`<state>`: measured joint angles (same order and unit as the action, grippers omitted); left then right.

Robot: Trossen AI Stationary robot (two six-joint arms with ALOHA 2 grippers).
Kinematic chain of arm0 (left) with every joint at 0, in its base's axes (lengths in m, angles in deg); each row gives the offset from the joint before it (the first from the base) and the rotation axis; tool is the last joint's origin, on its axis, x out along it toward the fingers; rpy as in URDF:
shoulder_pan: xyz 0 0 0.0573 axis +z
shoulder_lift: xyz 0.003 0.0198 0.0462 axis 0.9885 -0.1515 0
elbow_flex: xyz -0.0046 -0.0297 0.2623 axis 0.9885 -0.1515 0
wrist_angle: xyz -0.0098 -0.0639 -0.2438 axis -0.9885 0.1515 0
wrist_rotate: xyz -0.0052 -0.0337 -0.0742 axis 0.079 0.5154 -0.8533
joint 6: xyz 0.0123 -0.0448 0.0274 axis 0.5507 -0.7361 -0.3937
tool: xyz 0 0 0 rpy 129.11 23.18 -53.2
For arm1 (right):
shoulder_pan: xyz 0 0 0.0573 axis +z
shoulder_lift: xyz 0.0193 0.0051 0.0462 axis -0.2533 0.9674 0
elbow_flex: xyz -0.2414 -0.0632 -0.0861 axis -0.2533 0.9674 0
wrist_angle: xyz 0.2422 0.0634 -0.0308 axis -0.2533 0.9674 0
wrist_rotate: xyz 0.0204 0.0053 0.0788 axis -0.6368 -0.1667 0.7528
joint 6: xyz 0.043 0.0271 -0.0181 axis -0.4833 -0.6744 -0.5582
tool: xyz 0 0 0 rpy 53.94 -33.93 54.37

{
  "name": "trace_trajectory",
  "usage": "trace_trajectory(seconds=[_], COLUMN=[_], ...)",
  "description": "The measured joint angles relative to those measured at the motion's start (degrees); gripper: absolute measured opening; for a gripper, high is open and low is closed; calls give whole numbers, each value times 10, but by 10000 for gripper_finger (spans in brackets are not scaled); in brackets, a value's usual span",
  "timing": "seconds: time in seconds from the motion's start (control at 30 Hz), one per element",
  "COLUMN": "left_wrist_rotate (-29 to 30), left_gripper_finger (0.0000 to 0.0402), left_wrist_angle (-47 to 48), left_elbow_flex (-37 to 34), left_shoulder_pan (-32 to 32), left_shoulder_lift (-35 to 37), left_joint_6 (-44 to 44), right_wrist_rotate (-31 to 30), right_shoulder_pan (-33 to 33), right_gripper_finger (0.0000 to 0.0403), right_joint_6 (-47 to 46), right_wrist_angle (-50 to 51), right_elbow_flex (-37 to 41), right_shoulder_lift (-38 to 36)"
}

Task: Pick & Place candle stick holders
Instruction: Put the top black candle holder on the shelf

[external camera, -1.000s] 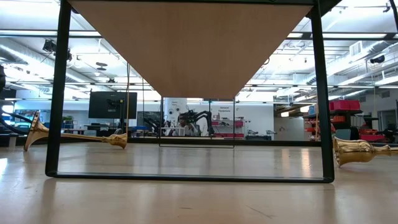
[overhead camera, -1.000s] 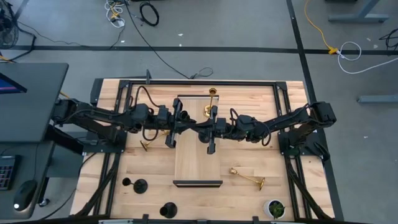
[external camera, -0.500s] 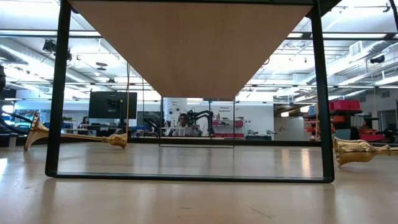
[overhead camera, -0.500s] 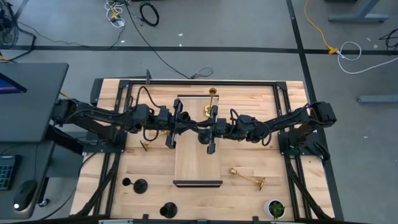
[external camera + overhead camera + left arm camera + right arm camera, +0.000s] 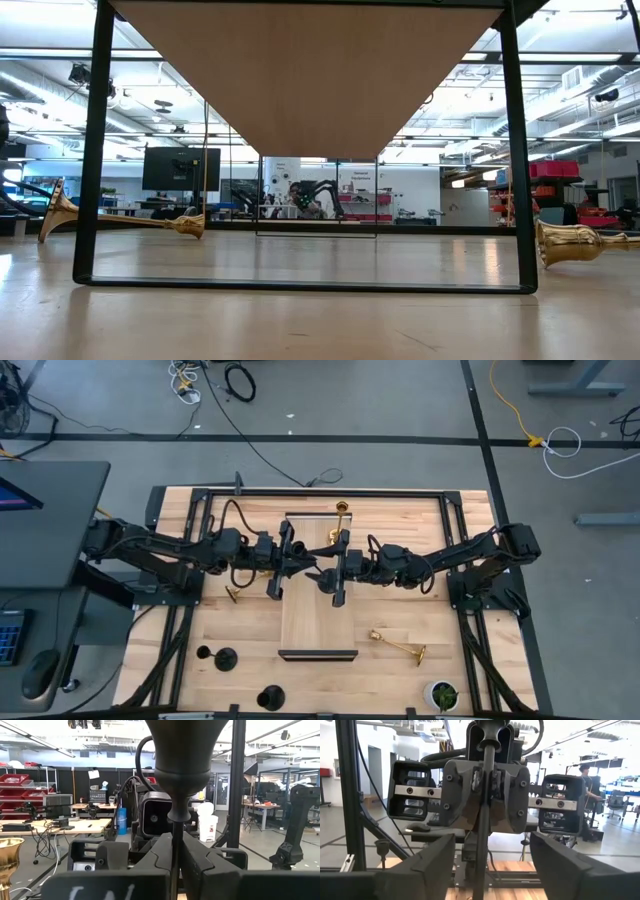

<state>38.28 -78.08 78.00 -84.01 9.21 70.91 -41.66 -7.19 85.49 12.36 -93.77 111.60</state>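
A black candlestick (image 5: 180,775) hangs at the middle of the tabletop, over the raised wooden shelf (image 5: 316,615), caught between the two arms. The left gripper (image 5: 300,565) has its fingers (image 5: 507,800) clamped tight on the thin stem. That's plain in the right wrist view. The right gripper (image 5: 326,576) faces it nose to nose with its fingers (image 5: 427,862) spread wide either side of the stem, gripping nothing.

Just beyond them, a gold candlestick (image 5: 341,525) stands at the shelf's far end, toward the far edge of the tabletop. A second gold one (image 5: 397,648) lies on its side on the bare wood toward the near right corner, with a small potted plant (image 5: 441,695) in that corner. A third gold one (image 5: 238,592) lies under the left arm, left of the shelf. Two black candlesticks (image 5: 216,656) wait, one by the near left corner, the other (image 5: 270,698) right at the near edge.
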Motion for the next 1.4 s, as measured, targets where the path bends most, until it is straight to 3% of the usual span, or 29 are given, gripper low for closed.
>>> trace_trajectory(seconds=[0.23,0.5,0.93,1.4], left_wrist_rotate=[1,21,37,26], left_gripper_finger=[14,17,17,14], left_wrist_angle=[8,78,210,274], left_elbow_flex=[0,0,0,0], left_shoulder_pan=[1,17,90,190], left_shoulder_lift=[1,31,40,70], left_joint_6=[5,11,1,-20], right_wrist_rotate=[0,-41,-199,-199], right_shoulder_pan=[4,24,60,74], right_gripper_finger=[285,286,286,286], right_joint_6=[3,46,26,24], right_wrist_angle=[27,160,296,311], right_elbow_flex=[0,0,21,24], right_shoulder_lift=[-10,-70,-156,-168])
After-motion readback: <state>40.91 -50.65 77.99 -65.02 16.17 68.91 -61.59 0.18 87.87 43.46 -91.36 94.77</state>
